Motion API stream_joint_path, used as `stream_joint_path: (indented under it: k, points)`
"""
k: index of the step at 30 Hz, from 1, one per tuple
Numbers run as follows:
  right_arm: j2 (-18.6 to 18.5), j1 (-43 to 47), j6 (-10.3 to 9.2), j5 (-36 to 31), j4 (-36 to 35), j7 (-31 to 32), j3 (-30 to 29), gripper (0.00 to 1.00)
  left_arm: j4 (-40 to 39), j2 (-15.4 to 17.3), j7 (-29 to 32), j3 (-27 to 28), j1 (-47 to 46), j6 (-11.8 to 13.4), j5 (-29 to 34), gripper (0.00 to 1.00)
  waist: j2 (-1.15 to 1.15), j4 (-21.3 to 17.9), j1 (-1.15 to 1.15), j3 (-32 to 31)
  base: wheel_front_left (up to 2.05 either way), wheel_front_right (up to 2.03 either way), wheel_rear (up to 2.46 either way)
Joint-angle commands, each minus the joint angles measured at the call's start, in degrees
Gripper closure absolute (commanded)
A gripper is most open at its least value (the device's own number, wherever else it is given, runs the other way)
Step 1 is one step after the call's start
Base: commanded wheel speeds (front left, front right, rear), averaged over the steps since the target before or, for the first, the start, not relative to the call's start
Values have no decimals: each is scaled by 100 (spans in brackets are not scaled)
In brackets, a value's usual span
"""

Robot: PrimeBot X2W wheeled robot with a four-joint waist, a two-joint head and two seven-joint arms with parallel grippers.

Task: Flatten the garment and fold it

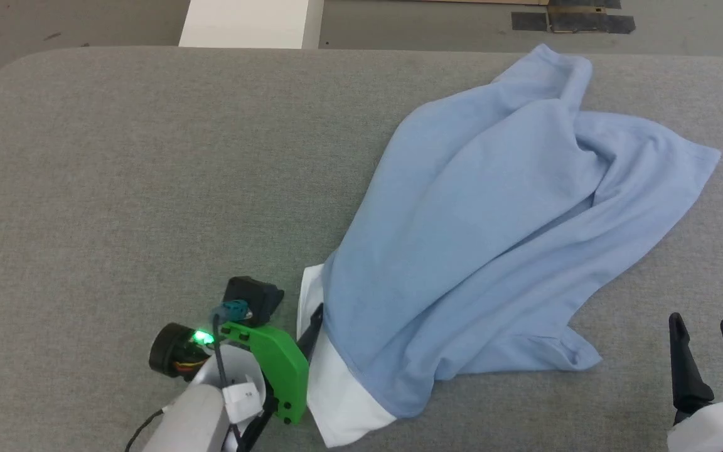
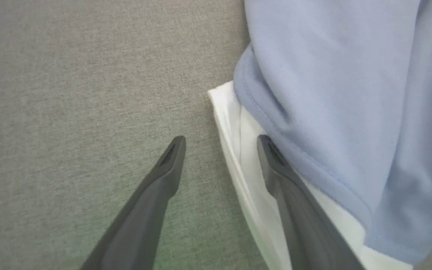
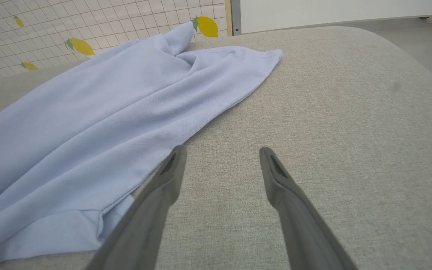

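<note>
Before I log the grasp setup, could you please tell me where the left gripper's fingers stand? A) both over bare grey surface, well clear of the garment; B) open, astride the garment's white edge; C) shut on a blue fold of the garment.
B: the left gripper is open, one finger over the white edge of the garment, the other over the grey surface.

A grey fabric-covered desk (image 1: 148, 157) with rounded corners stands on a dull grey floor (image 1: 73, 25). Beyond its far edge are a white block (image 1: 248, 22) and dark patches (image 1: 572, 22) on the floor. To one side is a white gridded panel (image 3: 81, 22) printed with yellow lemons.
</note>
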Motion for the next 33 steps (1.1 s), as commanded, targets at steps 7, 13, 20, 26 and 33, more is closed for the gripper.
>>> stream_joint_path:
  k: [7, 13, 20, 26, 33]
  points:
    - [4, -112, -9, -33, 97, 9, 13, 0, 332, -52, 35, -202, -244, -145, -149, 100, 0, -29, 0, -63, 0, 0, 0]
    - [4, -48, -9, -33, 148, 26, 11, 0, 119, -111, -566, 391, -324, 278, -377, 100, 0, 48, 0, -259, 0, 0, 0]
    - [4, 72, -9, -35, 140, 54, -13, 0, -1218, 65, -847, 1234, 441, 1043, -584, 100, 0, 203, 0, -377, 0, 0, 0]
    - [4, 180, -9, 4, 213, 98, -2, 0, -2125, -82, -522, 1530, 2172, 1653, -865, 100, 0, 361, 0, -418, 0, 0, 0]
    - [4, 224, -9, -28, 267, 151, -4, 0, -2216, -353, -16, 1022, 3161, 1496, -1311, 100, 0, 572, 0, -465, 0, 0, 0]
